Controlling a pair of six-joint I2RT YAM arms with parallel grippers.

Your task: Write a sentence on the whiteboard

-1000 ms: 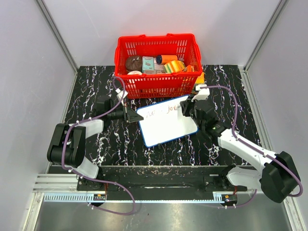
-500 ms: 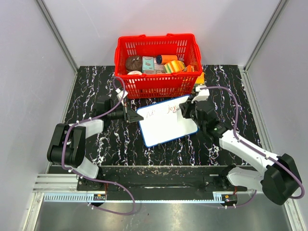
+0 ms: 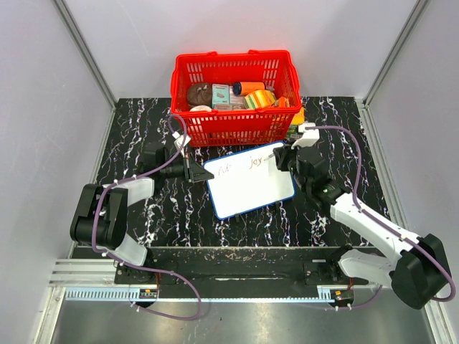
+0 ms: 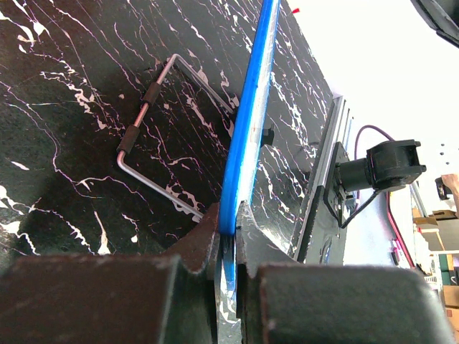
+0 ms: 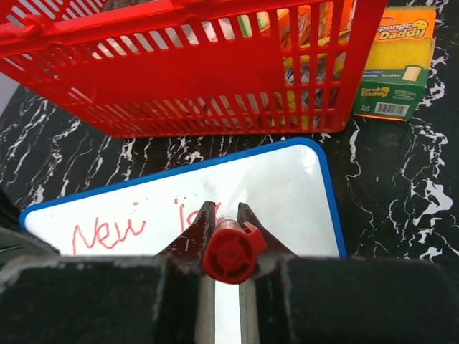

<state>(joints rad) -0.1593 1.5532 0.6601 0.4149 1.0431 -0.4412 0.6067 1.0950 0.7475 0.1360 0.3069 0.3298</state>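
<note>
The whiteboard (image 3: 251, 188), white with a blue rim, lies tilted in front of the red basket. My left gripper (image 3: 193, 172) is shut on its left edge; the left wrist view shows the blue rim (image 4: 247, 122) edge-on, pinched between my left gripper's (image 4: 228, 229) jaws. My right gripper (image 3: 281, 158) is shut on a red marker (image 5: 231, 254), tip down at the board's upper right. The sentence (image 3: 242, 166) is red scrawl on the top line. In the right wrist view the whiteboard (image 5: 287, 186) shows "New" and part of another word (image 5: 107, 233); my right gripper (image 5: 222, 211) hides the rest.
The red basket (image 3: 237, 127), holding several items, stands just behind the board and fills the top of the right wrist view (image 5: 179, 72). A sponge pack (image 5: 394, 64) lies at its right. A bent wire stand (image 4: 154, 143) lies on the black marbled table under the board.
My right gripper has moved to the right along the board's top line with the marker. The second red word has grown. My left gripper has not moved.
</note>
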